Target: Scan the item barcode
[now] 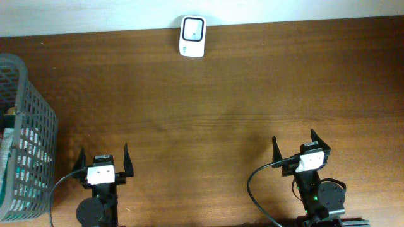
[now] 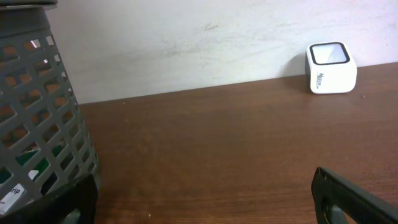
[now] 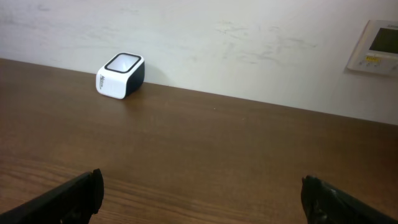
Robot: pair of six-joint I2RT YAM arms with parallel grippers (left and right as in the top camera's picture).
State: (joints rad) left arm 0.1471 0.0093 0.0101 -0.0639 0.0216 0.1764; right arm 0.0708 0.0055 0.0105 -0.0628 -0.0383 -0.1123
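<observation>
A white barcode scanner with a dark window on top stands at the table's far edge by the wall; it also shows in the left wrist view and the right wrist view. Packaged items lie inside the grey mesh basket at the left, only partly seen through the mesh. My left gripper stands open near the front edge, just right of the basket, holding nothing. My right gripper is open over bare wood at the front right, holding nothing.
The brown wooden table runs back to a white wall. A white wall panel hangs at the far right. The basket wall stands close to my left finger.
</observation>
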